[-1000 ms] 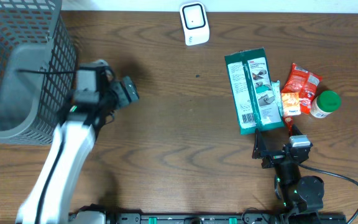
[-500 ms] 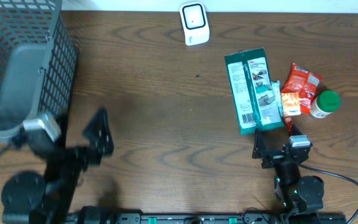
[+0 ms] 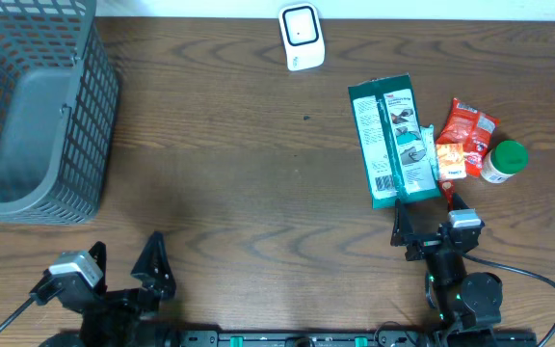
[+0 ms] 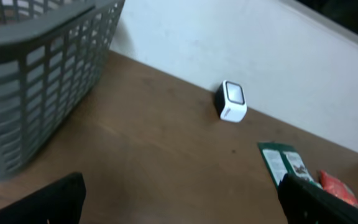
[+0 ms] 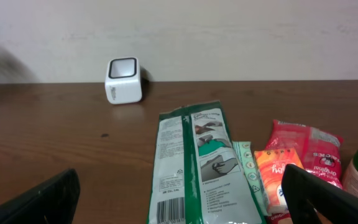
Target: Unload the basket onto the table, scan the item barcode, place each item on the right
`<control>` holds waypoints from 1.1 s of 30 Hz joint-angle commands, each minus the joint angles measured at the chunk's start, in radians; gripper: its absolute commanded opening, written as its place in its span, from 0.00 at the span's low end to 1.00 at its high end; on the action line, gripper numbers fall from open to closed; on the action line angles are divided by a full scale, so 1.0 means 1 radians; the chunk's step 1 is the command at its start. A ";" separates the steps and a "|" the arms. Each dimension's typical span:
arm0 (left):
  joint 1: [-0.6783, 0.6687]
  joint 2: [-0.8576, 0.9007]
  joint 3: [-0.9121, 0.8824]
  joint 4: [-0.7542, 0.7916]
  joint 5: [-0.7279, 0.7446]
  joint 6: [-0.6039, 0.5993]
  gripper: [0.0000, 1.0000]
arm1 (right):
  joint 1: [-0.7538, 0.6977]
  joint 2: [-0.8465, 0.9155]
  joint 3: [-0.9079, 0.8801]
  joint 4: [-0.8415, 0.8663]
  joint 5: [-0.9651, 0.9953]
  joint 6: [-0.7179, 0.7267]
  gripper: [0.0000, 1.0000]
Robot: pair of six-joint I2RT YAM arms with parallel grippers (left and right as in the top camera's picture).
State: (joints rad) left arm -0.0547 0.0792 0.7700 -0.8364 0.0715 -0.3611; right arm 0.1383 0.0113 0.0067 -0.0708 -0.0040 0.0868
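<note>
A green and white flat package lies right of centre, its barcode at the near end, facing up. Beside it are a red packet, a small orange packet and a white bottle with a green cap. The white scanner stands at the far edge. My right gripper sits open just in front of the green package, holding nothing. My left gripper is open and empty at the front left edge, far from the items.
A grey mesh basket stands at the far left, seen close on the left in the left wrist view. A wall runs behind the scanner. Bare brown table lies between the basket and the packages.
My left arm has drawn back from beside the basket to the table's front left edge. The right arm and all the items have stayed put.
</note>
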 commanded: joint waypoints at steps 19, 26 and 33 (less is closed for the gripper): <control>0.005 -0.077 -0.588 1.148 -0.012 0.019 1.00 | -0.008 -0.005 -0.001 -0.004 -0.001 -0.013 0.99; 0.005 -0.077 -0.736 1.186 -0.011 0.011 1.00 | -0.008 -0.005 -0.001 -0.004 -0.001 -0.013 0.99; 0.005 -0.077 -0.766 1.048 -0.012 0.013 1.00 | -0.008 -0.005 -0.001 -0.004 -0.001 -0.013 0.99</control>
State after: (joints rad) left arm -0.0540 0.0101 0.0124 0.2668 0.0681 -0.3588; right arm 0.1383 0.0109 0.0067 -0.0704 -0.0044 0.0868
